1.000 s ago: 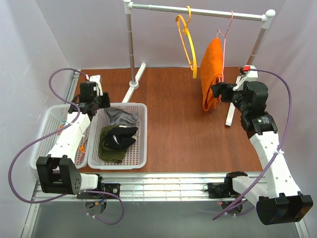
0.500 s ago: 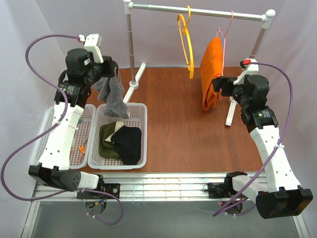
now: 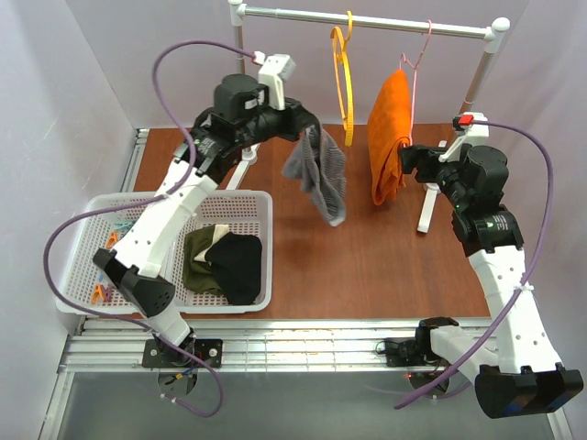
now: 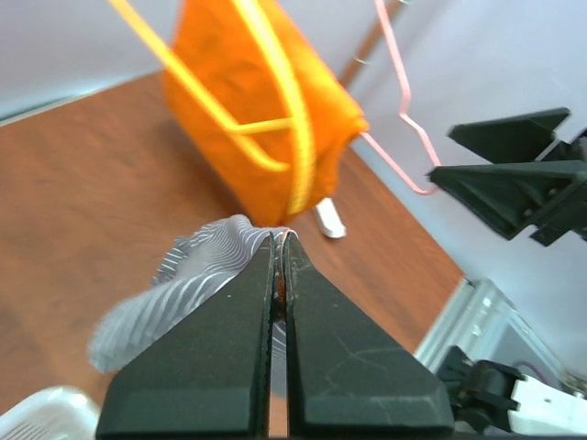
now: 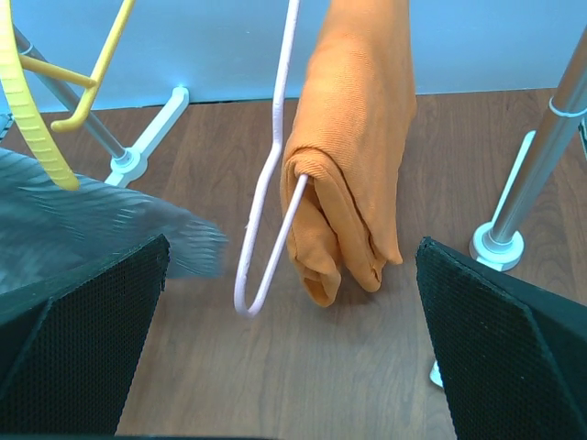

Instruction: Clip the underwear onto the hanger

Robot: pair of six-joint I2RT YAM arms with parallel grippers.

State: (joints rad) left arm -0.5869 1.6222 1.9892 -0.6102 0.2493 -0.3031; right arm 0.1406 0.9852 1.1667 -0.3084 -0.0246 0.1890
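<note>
I see left gripper (image 3: 309, 130) moved right from over basket (image 3: 229, 194) toward hanger (image 3: 343, 82), clamped on underwear (image 3: 321, 179), which hangs in air just left of hanger. Left wrist view shows fabric pinched between closed fingers (image 4: 321, 312); right wrist view shows right gripper (image 5: 293, 339) wide apart, facing orange cloth (image 5: 358, 137)

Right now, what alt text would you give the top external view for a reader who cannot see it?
The left gripper holds the grey striped boxer-brief underwear in the air, beside the yellow-orange plastic hanger on the metal rail. The right gripper is open next to the orange cloth on a pink wire hanger; a white mesh basket holds dark clothes.
</note>
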